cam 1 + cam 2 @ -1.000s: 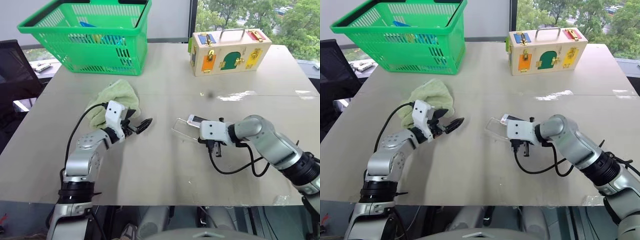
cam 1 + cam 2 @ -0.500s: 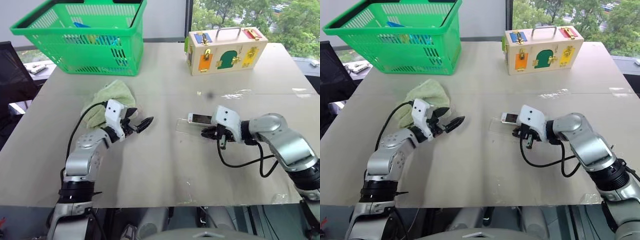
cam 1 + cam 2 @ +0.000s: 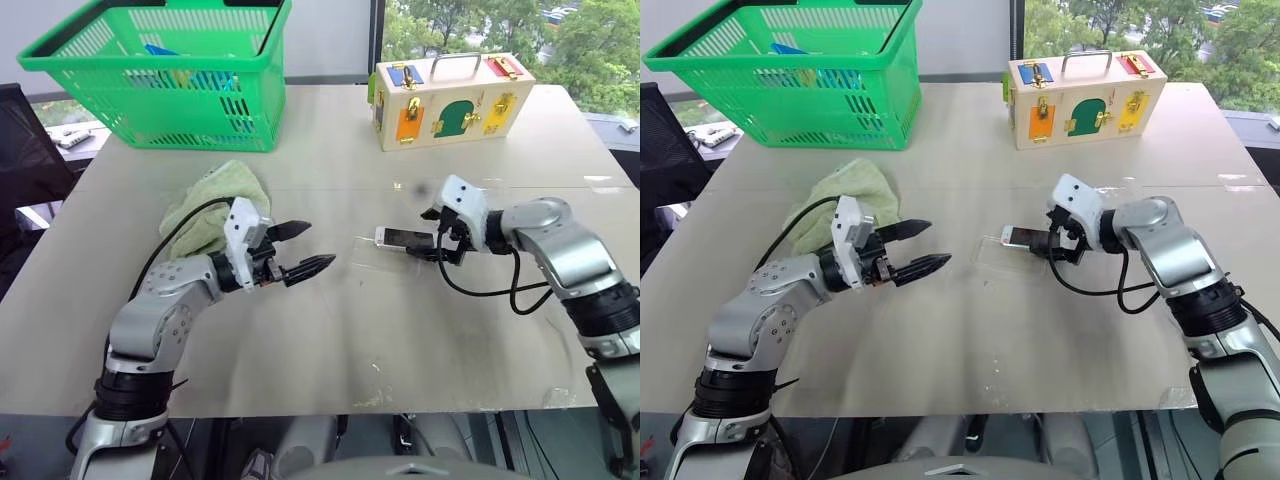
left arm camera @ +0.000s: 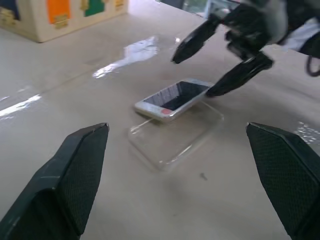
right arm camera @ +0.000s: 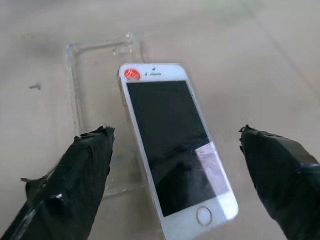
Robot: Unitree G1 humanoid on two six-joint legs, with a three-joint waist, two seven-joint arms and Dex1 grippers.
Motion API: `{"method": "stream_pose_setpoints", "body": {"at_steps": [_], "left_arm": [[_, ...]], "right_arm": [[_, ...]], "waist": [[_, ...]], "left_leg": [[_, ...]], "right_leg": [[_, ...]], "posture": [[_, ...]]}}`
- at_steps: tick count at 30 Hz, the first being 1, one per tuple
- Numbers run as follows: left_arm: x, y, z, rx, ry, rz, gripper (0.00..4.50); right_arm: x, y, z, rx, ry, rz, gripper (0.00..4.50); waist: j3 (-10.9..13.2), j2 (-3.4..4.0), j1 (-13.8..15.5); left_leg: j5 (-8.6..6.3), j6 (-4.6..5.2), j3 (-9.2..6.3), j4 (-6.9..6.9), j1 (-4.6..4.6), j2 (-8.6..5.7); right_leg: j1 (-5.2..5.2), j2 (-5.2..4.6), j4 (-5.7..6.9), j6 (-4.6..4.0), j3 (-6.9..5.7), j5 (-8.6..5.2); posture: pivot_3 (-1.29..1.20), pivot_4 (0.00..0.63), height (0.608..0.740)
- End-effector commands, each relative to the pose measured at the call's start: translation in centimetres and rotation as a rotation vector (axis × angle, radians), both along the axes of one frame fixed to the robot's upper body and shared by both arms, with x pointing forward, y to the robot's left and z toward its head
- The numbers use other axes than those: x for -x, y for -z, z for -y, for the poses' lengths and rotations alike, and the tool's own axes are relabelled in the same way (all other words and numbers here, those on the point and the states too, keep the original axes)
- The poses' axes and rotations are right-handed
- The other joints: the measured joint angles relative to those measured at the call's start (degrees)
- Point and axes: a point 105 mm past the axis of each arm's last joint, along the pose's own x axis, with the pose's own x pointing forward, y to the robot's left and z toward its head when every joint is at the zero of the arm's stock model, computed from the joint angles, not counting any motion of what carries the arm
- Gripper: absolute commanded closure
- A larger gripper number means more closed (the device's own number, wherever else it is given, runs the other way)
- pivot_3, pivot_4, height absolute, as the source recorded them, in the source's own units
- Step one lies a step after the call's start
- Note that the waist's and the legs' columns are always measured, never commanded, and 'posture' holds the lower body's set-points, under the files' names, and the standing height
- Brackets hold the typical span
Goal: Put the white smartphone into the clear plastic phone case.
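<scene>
Your desk [image 3: 330, 330] carries a green basket [image 3: 165, 70] and a wooden latch box [image 3: 455, 100] at the far edge, well beyond the phone, and a green cloth [image 3: 215, 205] on the left-arm side of the phone.

Left pincer [image 3: 298, 250] is spread wide and empty, pointed toward the phone but apart from it. Right pincer [image 3: 1055, 232] is also spread wide, one finger on either side of the phone's near end, gripping nothing.

The clear plastic phone case [image 5: 97, 107] lies flat on the desk. The white smartphone [image 5: 172, 145] rests screen up, skewed across the case: one long side overlaps it, the home-button end hangs off. It's not seated.

Risks for you:
- Pressing down now likely jams a corner on the raised rim, since the phone is misaligned.
- The case is light and unpinned, so a sideways nudge may slide it along with the phone.
- Closing on the overhanging end could tip the phone off the case.
</scene>
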Motion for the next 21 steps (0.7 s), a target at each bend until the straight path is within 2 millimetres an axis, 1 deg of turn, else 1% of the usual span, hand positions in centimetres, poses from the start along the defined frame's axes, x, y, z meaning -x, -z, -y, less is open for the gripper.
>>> {"method": "stream_pose_setpoints", "body": {"at_steps": [1, 6, 10, 13, 18, 21], "left_arm": [[1.1, -1.5, 0.4, -0.008, 0.056, 0.041, 0.00], [1.9, -1.2, 0.1, -0.022, 0.068, 0.032, 0.00], [2.0, -0.3, -0.5, -0.035, 0.033, 0.023, 0.00], [2.1, 0.3, -1.1, -0.030, 0.000, 0.013, 0.00], [2.6, 0.9, -1.4, -0.023, -0.021, 0.007, 0.00], [2.8, 1.2, -1.6, -0.018, -0.032, 0.006, 0.00]], "right_arm": [[-0.9, -1.2, -0.7, -0.043, -0.060, -0.017, 0.08], [-1.7, -0.1, -0.6, 0.013, -0.124, -0.082, 0.08], [-2.4, 1.3, -0.9, 0.008, -0.153, -0.174, 0.08], [-3.1, 2.2, -1.0, 0.024, -0.155, -0.198, 0.08], [-3.8, 2.4, -1.6, 0.011, -0.151, -0.220, 0.08], [-3.8, 2.2, -2.1, -0.055, -0.140, -0.283, 0.08]], "waist": [[0.0, 0.00, -0.5], [0.0, -0.01, -1.0], [0.0, 0.01, -1.1], [0.0, 0.02, -1.2], [0.0, 0.02, -1.5], [0.0, 0.02, -2.0]], "left_leg": [[0.00, 0.00, 0.00, 0.00, 0.00, 0.00], [0.00, 0.00, 0.05, -0.01, 0.04, 0.00], [0.04, -0.06, 0.09, -0.04, 0.07, 0.00], [0.05, -0.09, 0.10, -0.05, 0.09, 0.00], [0.03, -0.07, 0.23, -0.14, 0.33, 0.03], [-0.09, 0.13, 0.39, -0.36, 0.73, 0.04]], "right_leg": [[0.00, 0.00, 0.00, 0.00, 0.01, 0.00], [0.01, 0.01, -0.01, 0.00, 0.06, 0.00], [0.00, 0.04, 0.00, 0.00, 0.11, 0.00], [0.00, 0.05, 0.01, 0.00, 0.15, 0.01], [0.10, 0.10, 0.06, -0.01, 0.32, 0.01], [0.25, 0.10, 0.11, -0.02, 0.53, 0.00]], "posture": [[0.00, 0.150, 0.740], [0.00, 0.150, 0.740], [0.00, 0.150, 0.740], [0.00, 0.150, 0.740], [0.00, 0.150, 0.740], [0.00, 0.150, 0.740]]}}
